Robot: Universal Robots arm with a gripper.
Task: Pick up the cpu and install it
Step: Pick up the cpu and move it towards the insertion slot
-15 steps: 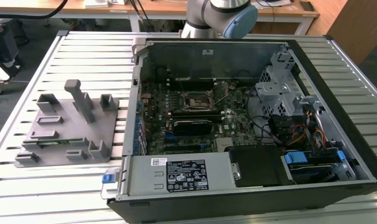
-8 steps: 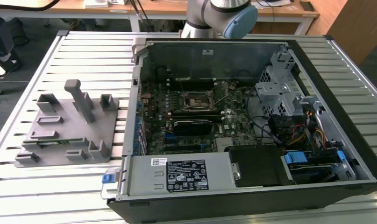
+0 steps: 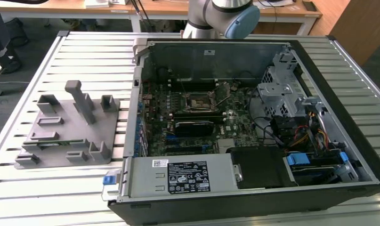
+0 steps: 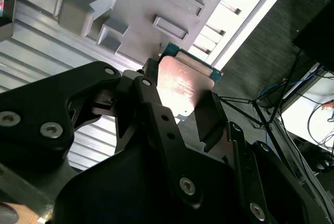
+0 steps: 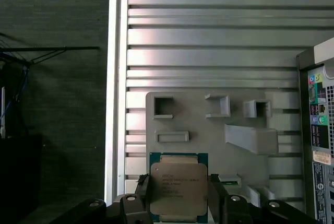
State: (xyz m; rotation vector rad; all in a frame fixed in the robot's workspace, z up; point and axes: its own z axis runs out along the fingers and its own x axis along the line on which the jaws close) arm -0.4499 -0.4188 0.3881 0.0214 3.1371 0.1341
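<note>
While the gripper (image 5: 179,198) is pinching the cpu (image 5: 178,190) by two opposite edges, black fingers (image 5: 142,195) pressing in from either side, it's hanging above the grey fixture plate (image 5: 203,130) on the slatted metal table (image 5: 209,36). First wrist view is giving the cpu's top face: silvery lid with a thin green board edge, overlapping one edge of the plate, and the computer case (image 5: 318,130) rear panel running alongside. Second wrist view is looking along the fingers at a slant, catching glare on the lid with the plate's raised blocks behind it. Exterior view is showing the case lying open on the table, the socket (image 3: 199,100) sitting mid-motherboard (image 3: 196,136), the plate just beside the case on the exterior view's left, and the arm (image 3: 221,14) rising at the far edge.
</note>
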